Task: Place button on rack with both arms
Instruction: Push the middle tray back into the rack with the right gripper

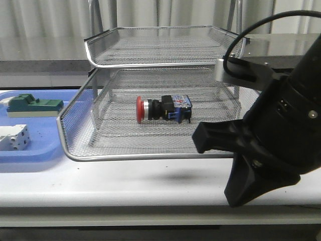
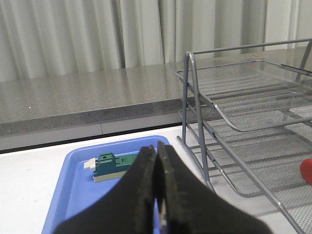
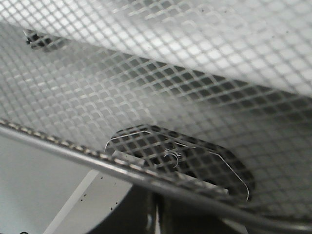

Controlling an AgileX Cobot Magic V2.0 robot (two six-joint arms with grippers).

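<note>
The button (image 1: 163,109) lies on its side on the lower mesh tier of the rack (image 1: 150,156), red head to the left and black and blue body to the right. Only its red edge (image 2: 307,170) shows in the left wrist view. My right gripper (image 1: 198,136) is just in front of the rack's front rim, right of the button, with its fingers (image 3: 146,219) shut and nothing between them. That wrist view is filled by the rack's mesh (image 3: 161,97) at close range. Held high and level, well short of the blue tray, my left gripper (image 2: 157,148) is shut and empty.
A flat blue tray (image 1: 45,145) left of the rack holds a green block (image 1: 35,105) and a white-grey block (image 1: 14,136). The green block (image 2: 109,165) lies well ahead of and below the left fingertips. The rack's upper tier (image 1: 165,45) overhangs the button. A grey counter ledge runs behind.
</note>
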